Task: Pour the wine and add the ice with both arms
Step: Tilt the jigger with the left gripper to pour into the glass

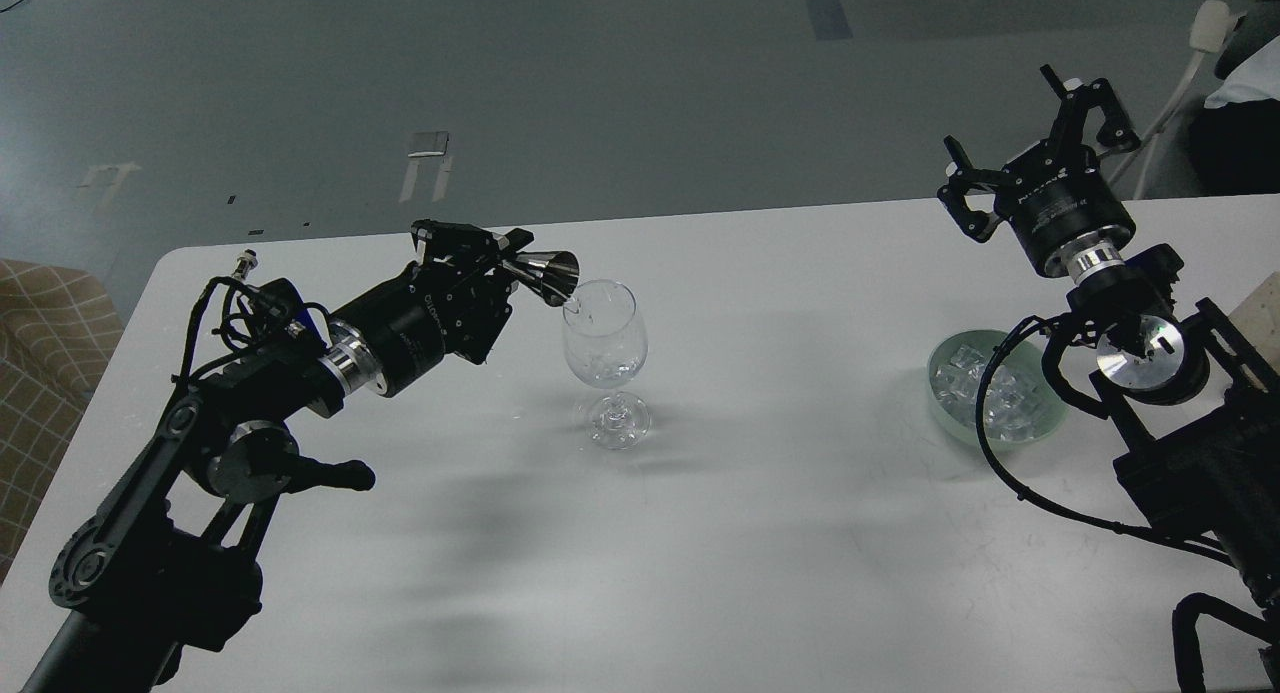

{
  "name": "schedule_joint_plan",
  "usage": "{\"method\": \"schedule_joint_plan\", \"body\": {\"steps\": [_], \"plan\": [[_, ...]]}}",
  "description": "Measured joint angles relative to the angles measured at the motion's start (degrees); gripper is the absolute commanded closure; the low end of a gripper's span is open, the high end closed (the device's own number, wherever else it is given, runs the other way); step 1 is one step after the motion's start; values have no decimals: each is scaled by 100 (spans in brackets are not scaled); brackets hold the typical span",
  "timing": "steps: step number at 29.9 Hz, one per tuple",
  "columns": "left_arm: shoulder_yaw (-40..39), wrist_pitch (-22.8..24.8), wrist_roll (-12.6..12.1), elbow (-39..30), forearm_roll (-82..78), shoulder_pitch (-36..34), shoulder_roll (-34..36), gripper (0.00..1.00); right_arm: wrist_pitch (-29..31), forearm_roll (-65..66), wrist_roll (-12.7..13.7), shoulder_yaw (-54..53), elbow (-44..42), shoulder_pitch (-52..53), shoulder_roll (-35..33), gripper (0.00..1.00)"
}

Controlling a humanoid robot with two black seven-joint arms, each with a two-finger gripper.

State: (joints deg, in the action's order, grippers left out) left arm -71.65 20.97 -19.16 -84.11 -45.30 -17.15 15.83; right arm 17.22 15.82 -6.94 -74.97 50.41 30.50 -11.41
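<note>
1. Head view: a clear wine glass (603, 358) stands upright on the white desk (780, 533), a little left of the desk's middle, and serves as the landmark here.
2. The left gripper (505, 256) sits just left of the glass's rim, closed around a small metal jigger (548, 271).
3. The jigger is tipped sideways, its wide mouth right at the glass's rim; whether it touches the rim I cannot tell.
4. Small clear pieces show inside the glass's bowl, too faint to name for certain.
5. Well to the right of the glass, a pale green bowl (944, 405) rests on the desk, holding a heap of ice (985, 393) cubes.
6. The right gripper (1040, 138) is raised above and beyond that bowl, far right of the glass, fingers spread wide and holding nothing.
7. A black cable (1010, 463) from the right arm loops across the bowl's front.
</note>
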Motion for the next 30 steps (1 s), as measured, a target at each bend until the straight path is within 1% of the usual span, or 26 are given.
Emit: {"method": "schedule_joint_plan", "body": {"steps": [5,8,19,26,30], "plan": [[3,3,-197,-21,-71,-158,-15,89,0,0,-1,0,-19,4,0,0],[3,4,-260,-26,-83,-212,-19,89,0,0,-1,0,-22,7,0,0],[147,24,-297,-297,-686,-385,153,90,18,0,-8,0,-44,2,-95,0],[536,33,-299,-701,-1400,-511,498,90,22,0,-9,0,-55,0,-98,0],[636,33,-299,-803,-1691,-578,573,90,22,0,-9,-8,-57,-1,-99,0]]}}
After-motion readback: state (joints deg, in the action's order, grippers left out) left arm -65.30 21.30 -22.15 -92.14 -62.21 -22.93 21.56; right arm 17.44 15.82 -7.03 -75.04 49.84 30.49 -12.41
